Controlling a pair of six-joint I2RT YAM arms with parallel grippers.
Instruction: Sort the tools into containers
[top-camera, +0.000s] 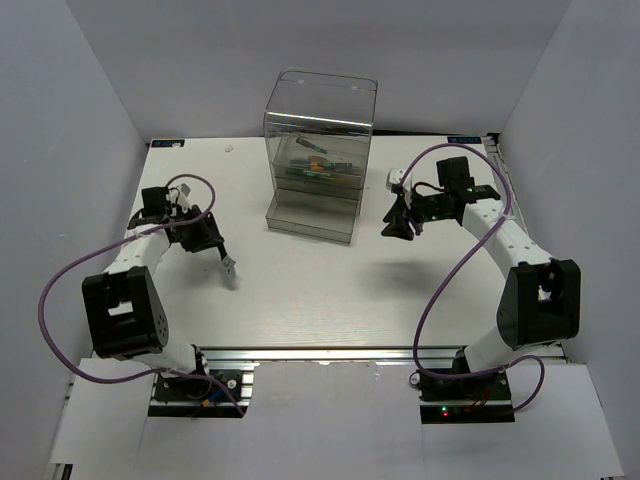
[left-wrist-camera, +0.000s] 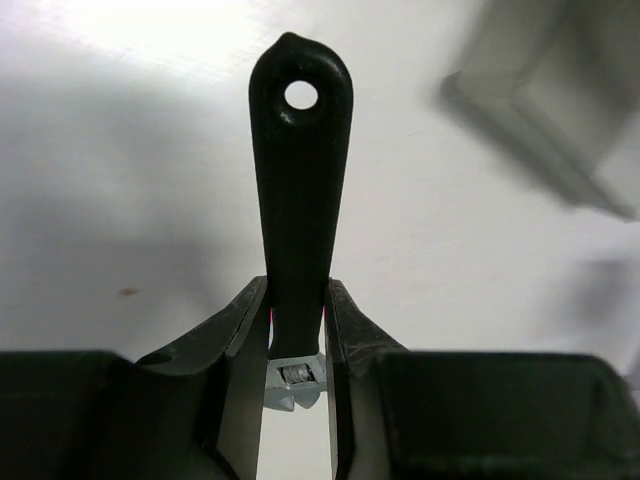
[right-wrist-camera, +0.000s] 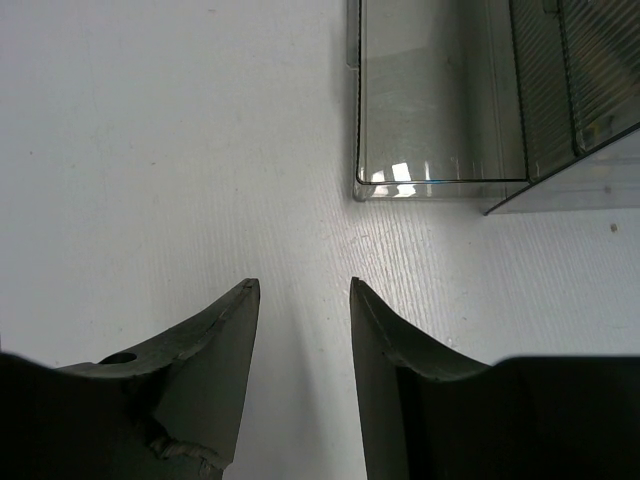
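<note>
Item one: we log the left tool (left-wrist-camera: 297, 292) clamped on a small wrench with a flat black handle (left-wrist-camera: 300, 180), over the white desk (left-wrist-camera: 120, 200), left of the tall clear plastic drawer cabinet (top-camera: 318, 140). Item two: the right tool (right-wrist-camera: 300, 300), fingers apart and empty, near the cabinet's drawn-out bottom drawer (right-wrist-camera: 440, 110).

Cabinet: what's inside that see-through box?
Inside the cabinet, some tools with green and orange bits lie about halfway up. The plastic blurs them, so I cannot tell which tools. The pulled-out bottom drawer shows nothing in it.
</note>
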